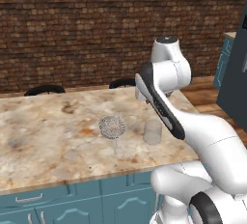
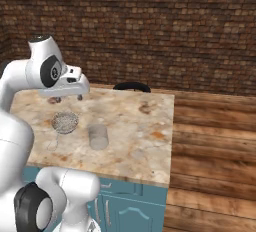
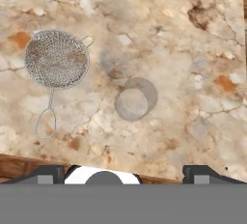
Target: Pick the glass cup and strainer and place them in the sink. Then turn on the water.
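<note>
We have moved nothing yet: the small clear glass cup (image 3: 135, 99) and round silvery wire-mesh strainer (image 3: 56, 59) sit on the marble worktop (image 3: 193, 49), our pincer (image 3: 124, 172) spread wide above.

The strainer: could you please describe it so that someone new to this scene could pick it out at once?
On the marbled counter, near its front edge, stand two see-through things side by side, apart. The strainer is the round silvery wire-mesh bowl with a thin looped handle; the cup beside it is a plain clear cylinder without a handle.
</note>
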{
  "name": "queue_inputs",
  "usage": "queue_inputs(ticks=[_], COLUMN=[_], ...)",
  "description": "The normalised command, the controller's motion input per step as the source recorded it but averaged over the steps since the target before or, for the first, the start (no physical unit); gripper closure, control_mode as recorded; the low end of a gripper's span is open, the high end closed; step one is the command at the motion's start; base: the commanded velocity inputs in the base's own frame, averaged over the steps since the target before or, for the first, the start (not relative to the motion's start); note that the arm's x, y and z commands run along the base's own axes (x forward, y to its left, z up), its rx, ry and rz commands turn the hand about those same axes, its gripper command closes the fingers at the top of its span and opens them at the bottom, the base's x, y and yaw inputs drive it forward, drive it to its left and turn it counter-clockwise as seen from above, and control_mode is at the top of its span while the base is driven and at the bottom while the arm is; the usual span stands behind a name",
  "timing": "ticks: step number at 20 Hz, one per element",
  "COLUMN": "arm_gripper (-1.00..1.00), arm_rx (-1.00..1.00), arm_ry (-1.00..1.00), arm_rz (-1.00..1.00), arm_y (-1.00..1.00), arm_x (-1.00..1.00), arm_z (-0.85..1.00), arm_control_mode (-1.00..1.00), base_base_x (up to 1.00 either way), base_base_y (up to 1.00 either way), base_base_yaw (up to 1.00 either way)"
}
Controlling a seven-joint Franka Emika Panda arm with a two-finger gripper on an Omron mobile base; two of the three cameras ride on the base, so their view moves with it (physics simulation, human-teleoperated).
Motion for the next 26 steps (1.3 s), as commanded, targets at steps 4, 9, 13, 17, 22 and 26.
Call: queue_inputs(ticks=[4, 9, 13, 17, 22, 26], arm_gripper=[-1.00, -1.00, -1.00, -1.00, -1.00, -1.00], arm_rx=[-0.13, -0.03, 0.00, 0.03, 0.02, 0.03], arm_ry=[0.00, 0.07, 0.10, 0.12, 0.06, 0.03], arm_rz=[0.03, 0.00, 0.00, 0.00, 0.00, 0.00], arm_y=[0.53, 0.30, 0.31, 0.39, 0.43, 0.36], arm_x=[-0.29, -0.08, -0.02, 0.00, 0.00, 0.02], arm_z=[-0.33, -0.44, -0.36, -0.26, -0.31, -0.35], arm_control_mode=[-1.00, -1.00, -1.00, -1.00, -1.00, -1.00], base_base_x=[0.00, 0.00, 0.00, 0.00, 0.00, 0.00], base_base_y=[0.00, 0.00, 0.00, 0.00, 0.00, 0.00], base_base_yaw=[0.00, 0.00, 0.00, 0.00, 0.00, 0.00])
